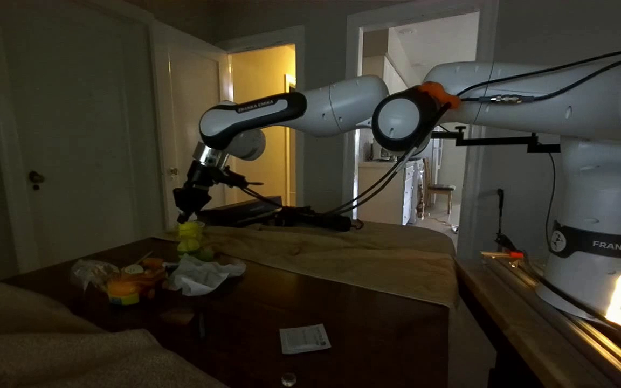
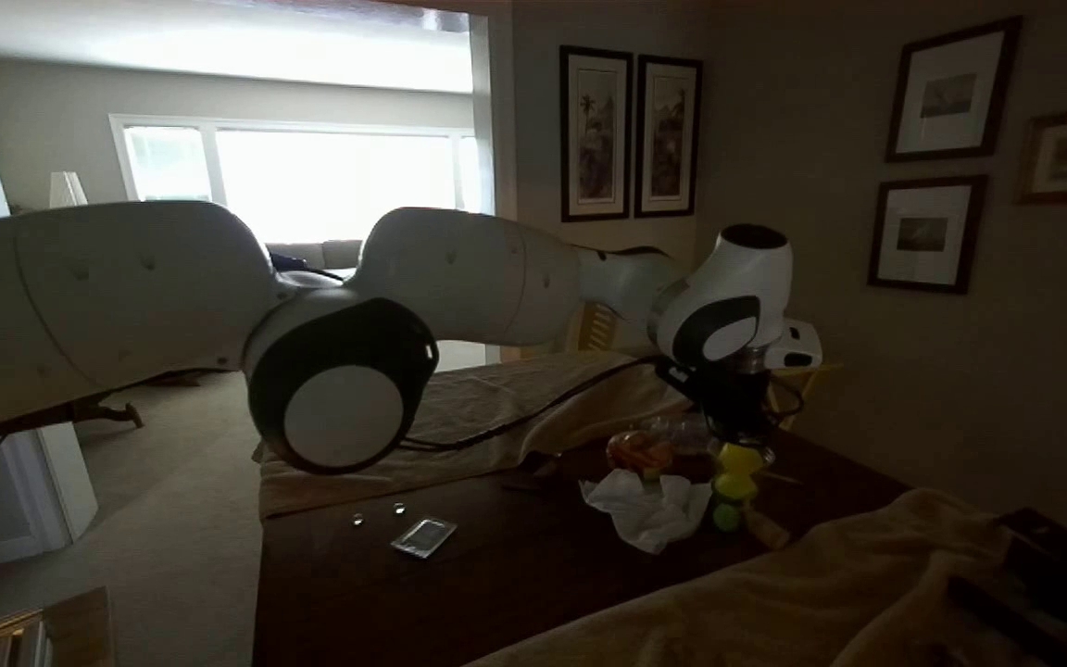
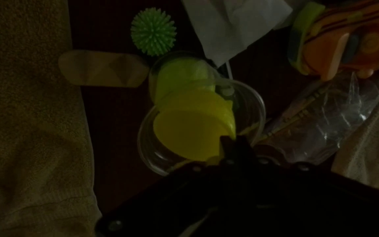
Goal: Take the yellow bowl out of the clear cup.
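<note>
"At the dark table (image 3: 117, 141), how does the gripper (image 3: 234, 141) stand?"

"Pressed together. In the wrist view its two dark fingers (image 3: 226, 147) stand side by side with only the thin rim of the yellow bowl (image 3: 188, 133) between them."

"So it has hold of the bowl?"

"Yes, by the edge alone: one finger lies inside the wall, the other outside."

"And where does the bowl sit?"

"Within the clear cup (image 3: 254, 102), whose round rim shows around it. The bowl's mouth faces the wrist camera. Whether its base touches the floor of the cup, I cannot tell."

"Do the fingers touch the cup as well?"

"It is too dark there to say."

"What about from outside?"

"In both exterior views the gripper points down at the bowl, but its tips are too dark and small to read."

"And near the cup?"

"A spiky green ball (image 3: 153, 32), a tan faceted block (image 3: 104, 68) and a crumpled white sheet (image 3: 235, 28), all on the table."
</note>
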Tool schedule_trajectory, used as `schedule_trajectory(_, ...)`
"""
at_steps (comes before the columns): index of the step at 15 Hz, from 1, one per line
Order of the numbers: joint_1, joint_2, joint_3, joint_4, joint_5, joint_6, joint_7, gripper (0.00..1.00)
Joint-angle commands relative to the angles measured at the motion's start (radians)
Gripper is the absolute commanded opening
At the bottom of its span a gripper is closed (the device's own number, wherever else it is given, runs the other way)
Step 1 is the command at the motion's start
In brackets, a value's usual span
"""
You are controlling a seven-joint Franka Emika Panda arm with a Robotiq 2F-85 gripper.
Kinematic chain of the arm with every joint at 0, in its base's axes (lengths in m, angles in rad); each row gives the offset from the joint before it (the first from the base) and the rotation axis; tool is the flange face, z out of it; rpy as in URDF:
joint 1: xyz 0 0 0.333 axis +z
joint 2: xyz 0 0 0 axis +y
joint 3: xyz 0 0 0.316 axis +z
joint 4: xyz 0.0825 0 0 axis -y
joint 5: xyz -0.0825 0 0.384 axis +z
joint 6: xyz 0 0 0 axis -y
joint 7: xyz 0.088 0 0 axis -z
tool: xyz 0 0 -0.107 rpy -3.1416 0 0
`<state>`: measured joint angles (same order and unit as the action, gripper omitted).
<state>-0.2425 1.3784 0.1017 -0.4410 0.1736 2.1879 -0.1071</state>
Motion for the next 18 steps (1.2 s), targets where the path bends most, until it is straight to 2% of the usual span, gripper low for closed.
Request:
schedule_trajectory(1,-0.003,-0.03,0.001,0.001,-0.003,0.033,0.001,0.01)
schedule_trajectory(8,0.015,-0.079,0.029,0.003,0.008,0.066,-0.051,0.01)
schedule_trajectory(12,0.046,-0.082,0.096,0.003,0.03,0.054,-0.164,0.01)
schedule_trajectory(15,0.072,-0.077,0.145,0.0,0.038,0.014,-0.266,0.01)
schedule_trajectory(18,0.087,-0.072,0.16,-0.016,0.029,-0.069,-0.345,0.01)
